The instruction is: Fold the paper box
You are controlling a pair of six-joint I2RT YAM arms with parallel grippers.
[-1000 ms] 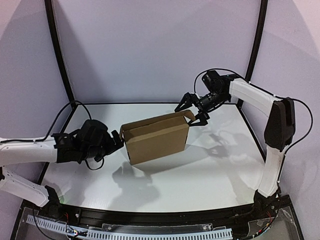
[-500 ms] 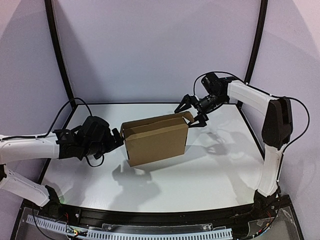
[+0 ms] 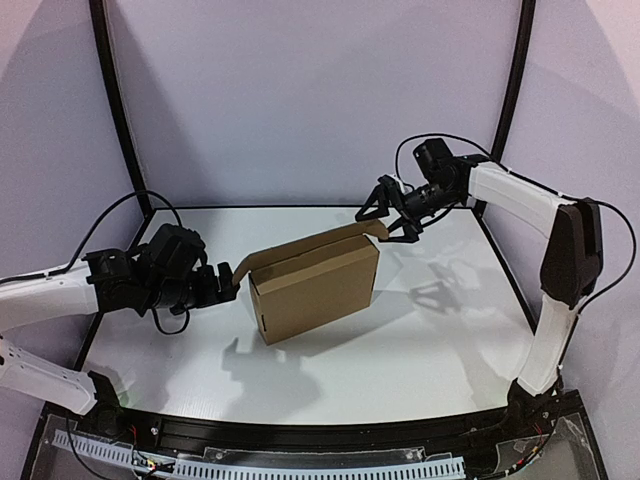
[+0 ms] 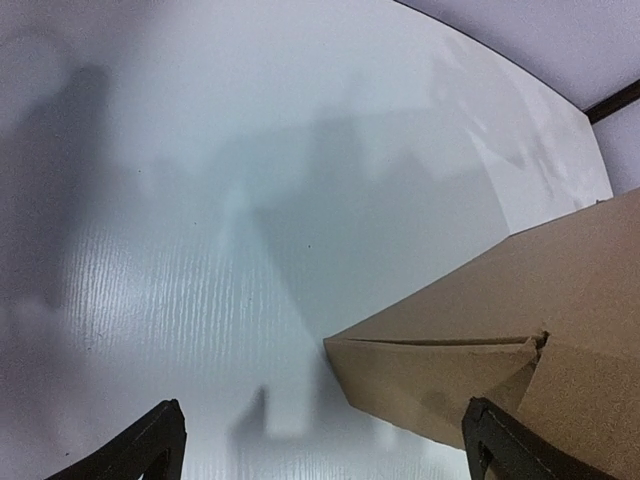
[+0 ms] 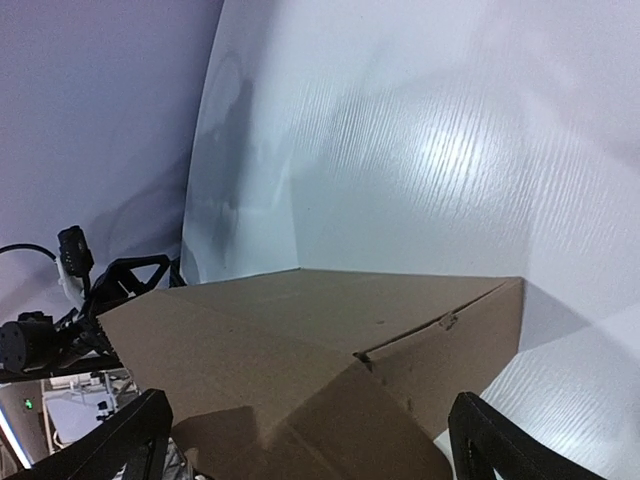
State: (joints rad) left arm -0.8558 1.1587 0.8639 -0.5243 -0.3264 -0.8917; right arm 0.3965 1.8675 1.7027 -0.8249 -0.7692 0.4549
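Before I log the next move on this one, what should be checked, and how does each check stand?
1. Left pincer open: ok.
2. Right pincer open: ok.
3. Paper box resting on the table, gripped by neither pincer: ok.
4. Box fully closed: not ok; a flap juts out at the end near the left pincer.
5. Right pincer touching the box's far corner: cannot tell.
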